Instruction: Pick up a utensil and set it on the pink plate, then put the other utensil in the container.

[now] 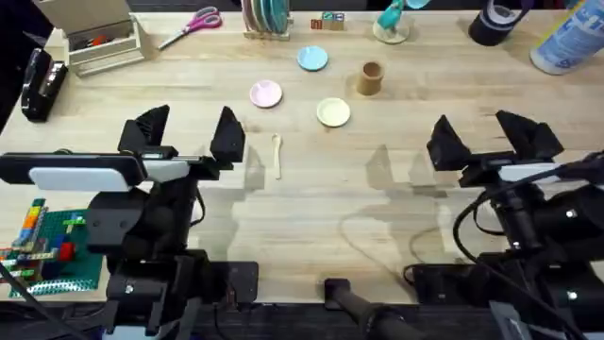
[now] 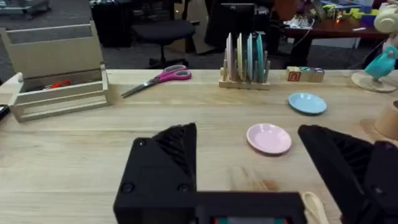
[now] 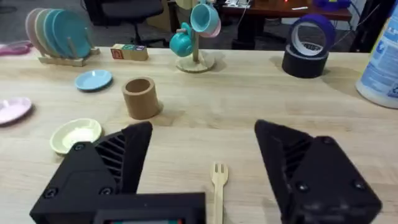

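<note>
The left end effector (image 1: 189, 134) was wide open above the surface (image 1: 377, 198), holding nothing. The spoon (image 1: 276, 154) lay flat just beside it, well apart from the pink plate (image 1: 266, 93) farther back. The right end effector (image 1: 481, 140) was also wide open and empty. The fork (image 3: 218, 184) lay between its fingers, on the surface. The container (image 1: 370, 78) stood upright near the yellow plate (image 1: 333, 112).

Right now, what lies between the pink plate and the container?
In the overhead view, the light-blue plate sits slightly behind the line between pink plate and container.
</note>
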Motion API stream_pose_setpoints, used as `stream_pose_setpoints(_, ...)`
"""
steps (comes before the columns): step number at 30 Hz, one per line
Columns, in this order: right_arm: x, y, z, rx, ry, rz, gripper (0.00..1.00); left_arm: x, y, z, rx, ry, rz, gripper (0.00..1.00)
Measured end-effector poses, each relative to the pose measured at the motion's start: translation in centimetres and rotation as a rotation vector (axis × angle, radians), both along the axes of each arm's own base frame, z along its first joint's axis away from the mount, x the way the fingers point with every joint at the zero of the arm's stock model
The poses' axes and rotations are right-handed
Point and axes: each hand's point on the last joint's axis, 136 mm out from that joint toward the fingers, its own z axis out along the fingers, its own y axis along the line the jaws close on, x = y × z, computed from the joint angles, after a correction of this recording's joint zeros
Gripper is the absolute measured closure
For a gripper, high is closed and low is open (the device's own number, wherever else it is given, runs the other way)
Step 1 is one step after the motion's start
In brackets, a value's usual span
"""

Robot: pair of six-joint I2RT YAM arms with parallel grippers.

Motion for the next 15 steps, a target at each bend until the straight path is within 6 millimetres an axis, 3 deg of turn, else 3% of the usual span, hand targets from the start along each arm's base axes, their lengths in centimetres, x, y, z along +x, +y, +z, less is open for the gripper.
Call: stream_pose_setpoints(15, 0.03, 0.07, 0.41, 0.0, -0.017, 0.004, 0.004, 0.0, 0.0, 0.21, 0.0, -0.008, 0.0, 0.008)
